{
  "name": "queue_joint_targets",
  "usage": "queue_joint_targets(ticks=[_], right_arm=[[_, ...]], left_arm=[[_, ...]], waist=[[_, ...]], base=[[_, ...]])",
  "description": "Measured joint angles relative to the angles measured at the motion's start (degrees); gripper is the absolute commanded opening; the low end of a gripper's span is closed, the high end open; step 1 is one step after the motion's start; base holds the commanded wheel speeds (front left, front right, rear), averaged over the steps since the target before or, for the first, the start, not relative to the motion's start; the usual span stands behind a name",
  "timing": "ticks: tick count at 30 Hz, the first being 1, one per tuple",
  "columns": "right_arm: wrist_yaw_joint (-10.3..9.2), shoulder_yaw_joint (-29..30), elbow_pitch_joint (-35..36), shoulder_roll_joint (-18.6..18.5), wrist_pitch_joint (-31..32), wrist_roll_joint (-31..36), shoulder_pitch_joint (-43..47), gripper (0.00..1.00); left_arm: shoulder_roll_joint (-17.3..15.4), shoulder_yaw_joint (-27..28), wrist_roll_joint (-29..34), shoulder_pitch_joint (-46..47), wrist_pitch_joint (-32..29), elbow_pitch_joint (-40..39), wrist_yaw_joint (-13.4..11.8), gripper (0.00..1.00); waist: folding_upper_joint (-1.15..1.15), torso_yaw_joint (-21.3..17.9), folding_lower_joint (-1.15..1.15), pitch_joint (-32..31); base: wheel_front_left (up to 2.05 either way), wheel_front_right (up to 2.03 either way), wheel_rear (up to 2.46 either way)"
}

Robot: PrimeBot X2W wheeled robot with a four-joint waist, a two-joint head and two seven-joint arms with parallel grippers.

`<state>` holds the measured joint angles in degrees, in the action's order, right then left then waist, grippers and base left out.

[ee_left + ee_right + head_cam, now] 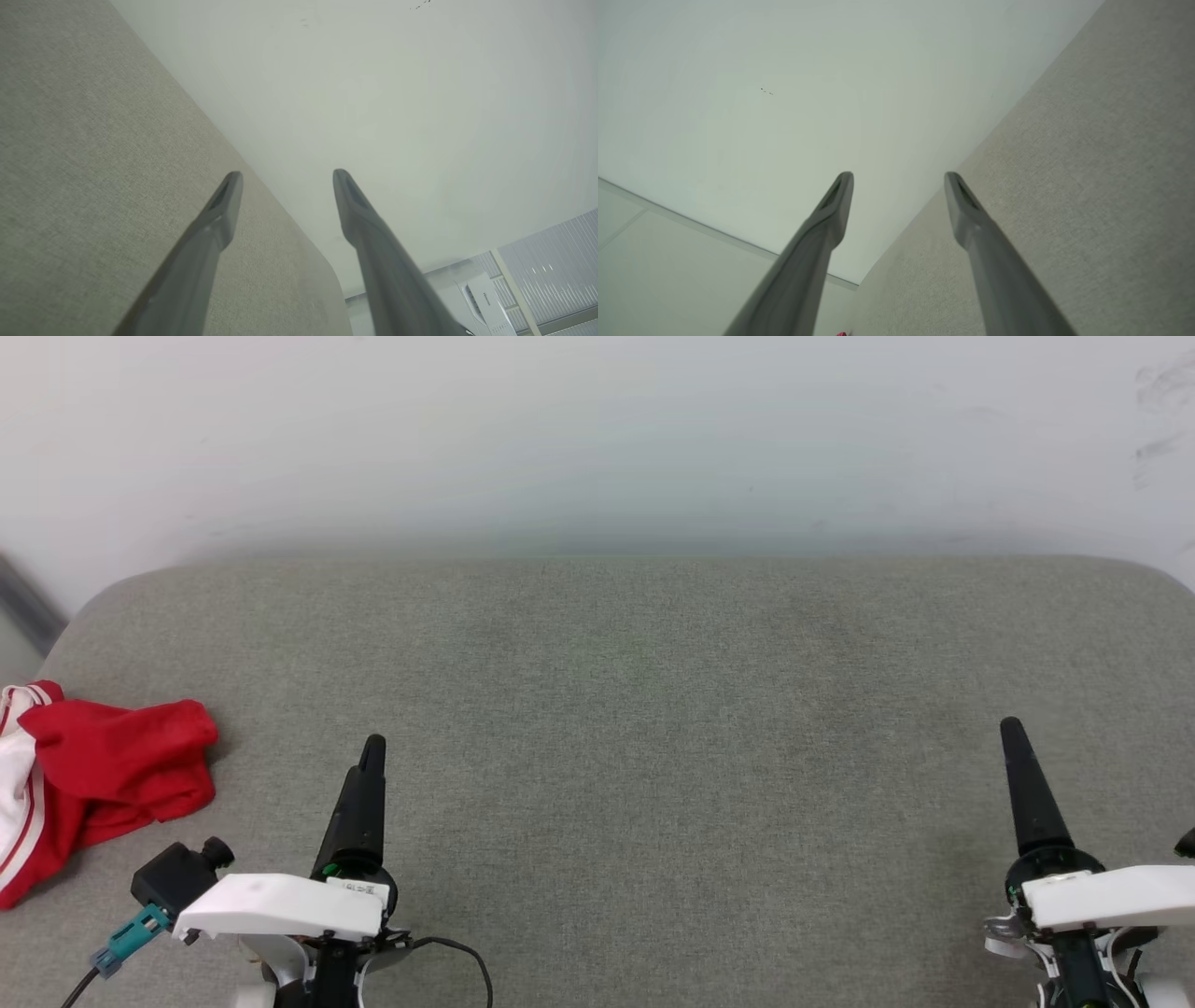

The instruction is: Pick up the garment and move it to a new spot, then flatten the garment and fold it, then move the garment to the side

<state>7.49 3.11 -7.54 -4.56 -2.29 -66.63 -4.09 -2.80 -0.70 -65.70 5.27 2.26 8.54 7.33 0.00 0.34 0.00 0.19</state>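
Progress: by the look of it, nothing is done yet. The shirt (103,775) lies in a crumpled heap, neither flattened nor folded, so picking up, moving, flattening, folding and setting aside all appear to be left.
Shirt's place: on the desk (653,709), near the outer side of the left hand (372,751) but not touching it, and well apart from the right hand (1013,733).
Left hand: released, its fingers (219,219) spread with nothing between them.
Right hand: released likewise, and empty.
Shirt's make: soft red cloth, limp and bunched in loose folds. A white part with red stripes shows on the side away from the left hand.
Desk top: grey woven cover, matte, with a padded look and rounded corners.
Finger shape: long, dark and smooth, tapering to blunt tips.
Beyond the hands: a pale, plain wall (597,429) with faint scuffs.
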Motion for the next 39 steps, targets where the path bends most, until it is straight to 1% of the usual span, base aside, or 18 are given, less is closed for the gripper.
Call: queue_joint_targets(ticks=[5, 10, 15, 22, 30, 39], right_arm=[[0.00, -1.1, 0.4, -0.6, -1.0, 7.9, 0.3, 1.00], [0.00, -1.6, 0.2, -1.0, -1.9, 15.0, 0.7, 1.00], [0.00, -1.6, -0.1, -1.1, -2.7, 20.9, 0.8, 1.00], [0.00, -1.1, 0.2, -1.0, -2.1, 29.0, 1.0, 1.00], [0.00, -0.4, 1.1, -0.6, -1.5, 36.7, 1.4, 1.00], [0.00, -0.2, 2.1, -0.3, -1.4, 43.3, 1.6, 1.00]], left_arm=[[-0.1, -0.8, 6.7, 0.0, 1.0, -0.4, 0.0, 1.00], [-0.9, -2.1, 13.5, 0.0, 2.0, -0.6, 0.0, 1.00], [-1.5, -2.6, 19.6, 0.1, 2.8, -0.7, 0.0, 1.00], [-2.4, -3.9, 27.4, 0.8, 4.0, -0.7, 0.0, 1.00], [-3.3, -4.8, 33.9, 1.2, 5.3, 0.3, -0.5, 1.00], [-4.1, -5.4, 39.6, 2.1, 6.6, 1.9, -1.3, 1.00]], waist=[[0.00, 0.1, 0.00, -0.1], [0.00, 0.1, 0.00, -0.2], [0.00, 0.1, 0.00, -0.3], [0.00, 0.1, 0.00, -0.3], [0.00, 0.0, 0.00, -0.2], [0.00, -0.2, 0.00, -0.2]], base=[[0.00, 0.00, 0.00], [0.00, 0.00, 0.00], [0.00, 0.00, 0.00], [0.00, 0.00, 0.00], [0.00, 0.00, 0.00], [0.00, 0.00, 0.00]])
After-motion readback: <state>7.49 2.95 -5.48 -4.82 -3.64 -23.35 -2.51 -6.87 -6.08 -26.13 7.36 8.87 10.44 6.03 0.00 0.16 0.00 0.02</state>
